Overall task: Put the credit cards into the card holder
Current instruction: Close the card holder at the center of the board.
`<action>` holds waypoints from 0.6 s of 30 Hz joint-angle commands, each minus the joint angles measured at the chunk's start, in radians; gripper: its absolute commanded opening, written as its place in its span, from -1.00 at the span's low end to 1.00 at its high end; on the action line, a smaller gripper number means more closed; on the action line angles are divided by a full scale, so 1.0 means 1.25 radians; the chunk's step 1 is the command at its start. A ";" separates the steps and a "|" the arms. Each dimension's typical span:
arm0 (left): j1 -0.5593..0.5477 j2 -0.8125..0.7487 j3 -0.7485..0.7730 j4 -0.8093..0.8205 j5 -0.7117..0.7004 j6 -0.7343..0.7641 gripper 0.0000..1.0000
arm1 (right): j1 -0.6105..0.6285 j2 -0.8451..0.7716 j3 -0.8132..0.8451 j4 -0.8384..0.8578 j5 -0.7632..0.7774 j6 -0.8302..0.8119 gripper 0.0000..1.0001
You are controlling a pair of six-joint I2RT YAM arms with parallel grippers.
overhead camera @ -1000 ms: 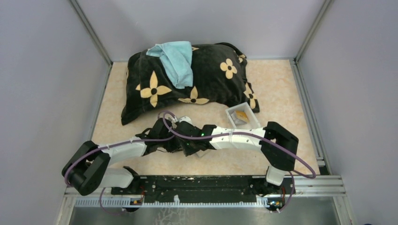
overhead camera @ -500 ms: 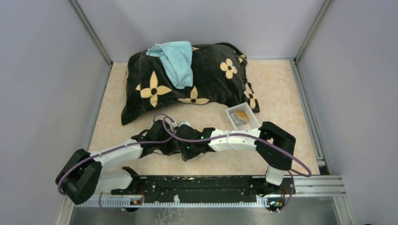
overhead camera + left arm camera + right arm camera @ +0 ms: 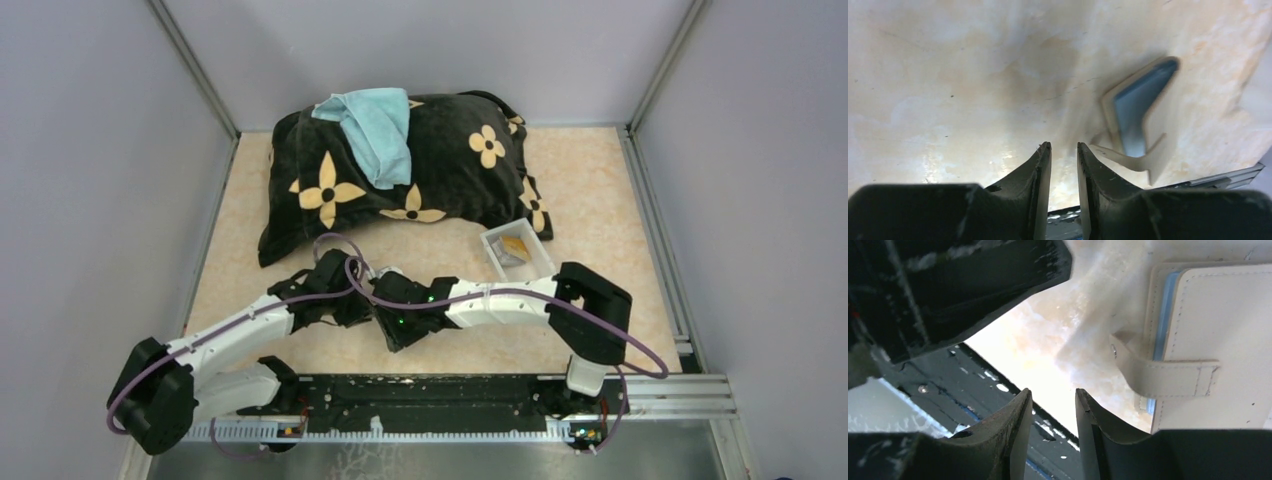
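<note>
Though both arms shifted, left gripper [image 3: 1064, 147] and right gripper [image 3: 1053, 392] hang barely parted, cardless, beside the card holder [image 3: 1218, 330].

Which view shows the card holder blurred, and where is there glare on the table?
Left wrist view: the card holder is smeared, with a glare patch on the table just ahead of the left tool. Right wrist view: the card holder is sharp, stitching visible, but the table beside it is washed out white. Top external view: even light, sharp, no glare.
</note>
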 commanded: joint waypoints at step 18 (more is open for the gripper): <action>-0.048 0.086 0.228 0.051 0.030 0.086 -0.33 | -0.074 -0.329 -0.101 -0.005 0.100 0.005 0.16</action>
